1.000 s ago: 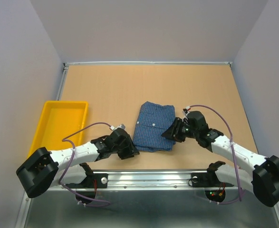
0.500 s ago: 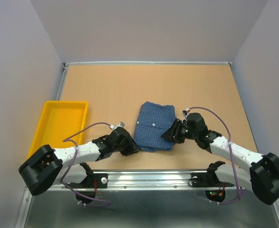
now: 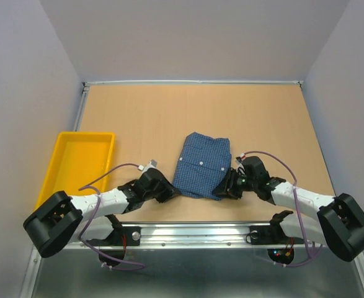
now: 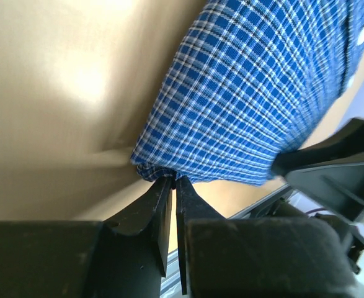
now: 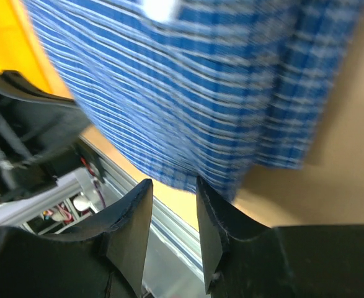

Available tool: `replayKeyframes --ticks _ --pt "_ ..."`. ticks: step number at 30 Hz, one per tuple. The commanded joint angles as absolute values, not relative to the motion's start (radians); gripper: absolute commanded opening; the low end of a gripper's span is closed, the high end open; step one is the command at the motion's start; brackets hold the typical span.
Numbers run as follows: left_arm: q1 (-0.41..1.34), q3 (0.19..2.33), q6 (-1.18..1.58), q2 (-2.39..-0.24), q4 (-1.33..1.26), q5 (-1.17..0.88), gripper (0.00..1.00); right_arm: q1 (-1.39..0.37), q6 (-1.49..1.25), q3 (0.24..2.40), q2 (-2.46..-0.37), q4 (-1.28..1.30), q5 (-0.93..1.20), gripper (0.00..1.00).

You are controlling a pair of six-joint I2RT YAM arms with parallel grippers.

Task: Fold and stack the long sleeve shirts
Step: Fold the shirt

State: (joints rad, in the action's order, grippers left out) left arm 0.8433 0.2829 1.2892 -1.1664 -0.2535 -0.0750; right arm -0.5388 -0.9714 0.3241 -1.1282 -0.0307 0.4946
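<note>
The blue checked shirt (image 3: 200, 164) lies on the tabletop (image 3: 169, 112), in the middle, near the front edge. It is folded into a small, neat bundle. Its white buttons face up. So most of the folding looks done for this shirt.

The left gripper (image 4: 173, 180) is low at the shirt's near left corner. Its jaws are pressed almost together, and they pinch the folded corner of the cloth right at their tips.

The right gripper (image 5: 172, 189) is low at the near right side of the shirt. Its jaws are spread apart. The edge of the shirt sits just at their tips, with a gap on show between them. I think it is not holding the cloth yet.

A yellow tray (image 3: 82, 135) sits well off to the left. The shirt is not in it.

What is left? My guess is that both grippers need a hold on the near edge. Then they can make one more fold, or lift the bundle to where the stack goes. I can see only this one shirt, so I cannot tell if more shirts wait to be folded.
</note>
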Motion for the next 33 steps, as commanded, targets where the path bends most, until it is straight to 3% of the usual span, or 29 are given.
replayKeyframes --ticks 1,10,16,23,24,25,30,33 --pt "0.833 0.23 1.357 -1.059 -0.337 0.027 0.18 -0.549 -0.954 0.261 -1.137 -0.035 0.537 0.4" --pt "0.81 0.193 1.37 -0.951 -0.353 0.14 0.19 -0.543 -0.928 0.253 -1.192 -0.003 0.485 0.38" --pt "0.779 0.192 1.359 -0.999 -0.359 0.114 0.29 -0.54 -0.9 0.275 -1.154 0.031 0.477 0.37" --pt "0.765 0.248 1.284 -0.896 -0.174 0.153 0.62 -0.54 -0.844 0.396 -1.051 0.17 0.451 0.41" --pt "0.759 0.288 1.257 -0.869 -0.144 0.166 0.79 -0.54 -0.829 0.425 -1.039 0.202 0.448 0.41" --pt "0.755 0.314 1.206 -0.861 -0.115 0.172 0.84 -0.54 -0.819 0.454 -1.037 0.219 0.442 0.42" --pt "0.724 0.555 0.984 -0.9 0.02 0.166 0.87 -0.499 -0.769 0.682 -1.08 0.275 0.426 0.44" --pt "0.69 0.708 0.8 -1.05 0.023 0.097 0.84 -0.473 -0.749 0.829 -1.138 0.272 0.382 0.44"
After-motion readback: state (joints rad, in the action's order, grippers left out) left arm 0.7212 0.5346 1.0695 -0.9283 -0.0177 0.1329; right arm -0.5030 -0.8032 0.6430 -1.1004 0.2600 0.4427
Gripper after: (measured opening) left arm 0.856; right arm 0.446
